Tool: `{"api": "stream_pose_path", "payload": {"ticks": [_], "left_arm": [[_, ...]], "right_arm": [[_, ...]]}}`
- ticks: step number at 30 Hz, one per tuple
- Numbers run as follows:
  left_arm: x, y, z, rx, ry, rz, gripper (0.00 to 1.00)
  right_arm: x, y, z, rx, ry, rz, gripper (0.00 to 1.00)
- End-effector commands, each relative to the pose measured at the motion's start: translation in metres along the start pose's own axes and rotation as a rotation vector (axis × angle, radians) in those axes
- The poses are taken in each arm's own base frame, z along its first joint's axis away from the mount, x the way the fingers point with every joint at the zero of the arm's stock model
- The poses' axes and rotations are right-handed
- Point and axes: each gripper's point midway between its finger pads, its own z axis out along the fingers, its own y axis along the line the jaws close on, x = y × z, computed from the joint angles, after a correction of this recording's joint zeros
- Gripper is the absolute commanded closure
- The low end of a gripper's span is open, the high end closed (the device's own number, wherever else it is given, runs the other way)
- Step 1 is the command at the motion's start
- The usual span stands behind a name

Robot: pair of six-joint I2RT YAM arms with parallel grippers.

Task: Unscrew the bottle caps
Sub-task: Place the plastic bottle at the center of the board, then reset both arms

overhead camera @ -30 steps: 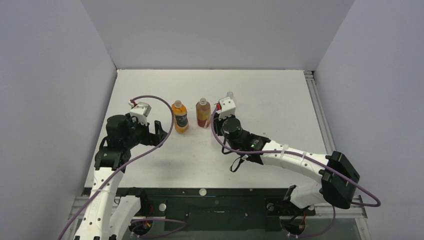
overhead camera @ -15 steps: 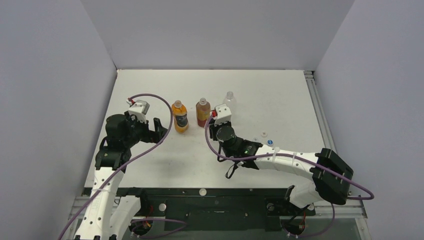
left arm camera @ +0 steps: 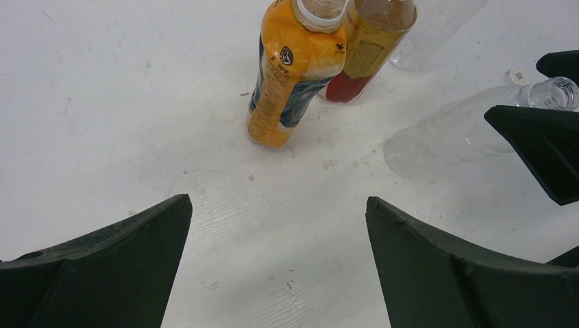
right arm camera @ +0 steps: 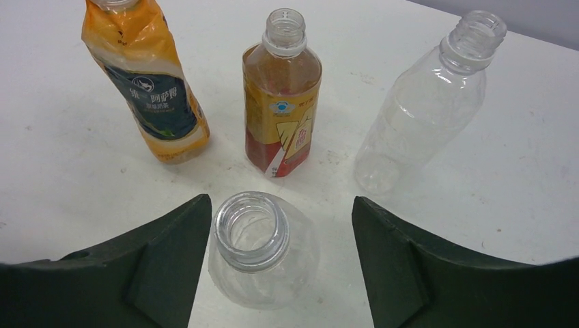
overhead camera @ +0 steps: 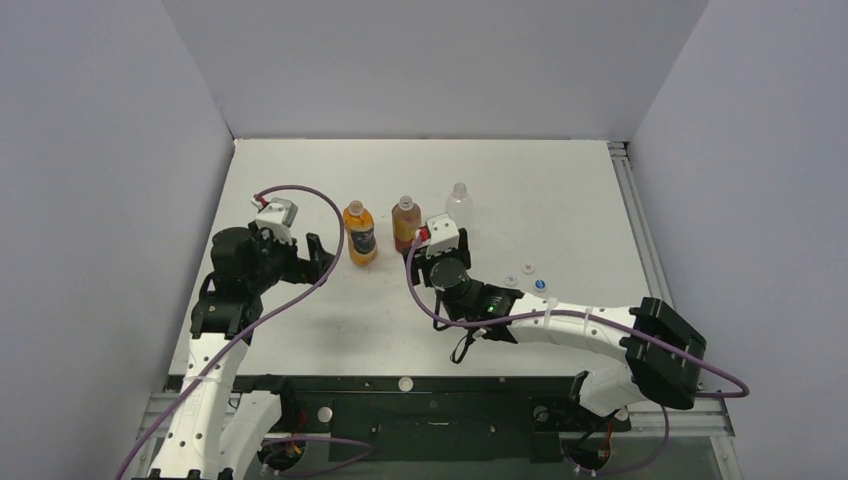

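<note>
Four bottles stand with bare necks: an orange one (overhead camera: 359, 232) (right arm camera: 147, 89), a reddish-brown one (overhead camera: 405, 222) (right arm camera: 282, 102), a clear one (overhead camera: 458, 203) (right arm camera: 430, 102), and another clear bottle (right arm camera: 256, 246). My right gripper (right arm camera: 280, 199) (overhead camera: 437, 252) is open around that last bottle's neck, the left finger close to it and the right finger apart. Two white caps (overhead camera: 511, 281) (overhead camera: 528, 268) and a blue cap (overhead camera: 540, 286) lie loose on the table beside the right arm. My left gripper (left arm camera: 278, 201) (overhead camera: 318, 255) is open and empty, left of the orange bottle.
The white table (overhead camera: 560, 190) is walled in grey on three sides. A metal rail (overhead camera: 630, 200) runs along its right edge. In the left wrist view the right gripper's dark fingers (left arm camera: 539, 150) flank the near clear bottle (left arm camera: 450, 133).
My right gripper drew back from the far clear bottle towards the near side and opened around the nearer clear bottle. The left arm barely moved.
</note>
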Motion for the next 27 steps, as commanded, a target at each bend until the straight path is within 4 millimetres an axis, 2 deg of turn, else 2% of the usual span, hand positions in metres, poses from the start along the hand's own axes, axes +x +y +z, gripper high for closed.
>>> {"api": "stream_pose_path", "payload": {"ticks": [1,13,19,24,27], "left_arm": [[-0.037,-0.005,-0.007,0.008,-0.108,0.017,0.04],[-0.049,-0.001,-0.011,-0.027,-0.129,0.021,0.03],[-0.054,0.006,-0.012,-0.068,-0.132,0.013,0.04],[-0.059,0.013,-0.011,-0.101,-0.130,0.032,0.04],[-0.057,0.020,-0.007,-0.123,-0.117,0.043,0.04]], "right_arm": [[-0.022,-0.004,-0.009,0.009,-0.044,0.026,0.28],[-0.049,-0.007,-0.023,-0.011,-0.076,0.041,0.17],[-0.085,-0.011,-0.045,-0.024,-0.118,0.079,0.15],[-0.137,-0.045,-0.082,0.002,-0.183,0.143,0.15],[-0.165,-0.086,-0.110,0.065,-0.221,0.195,0.14]]}}
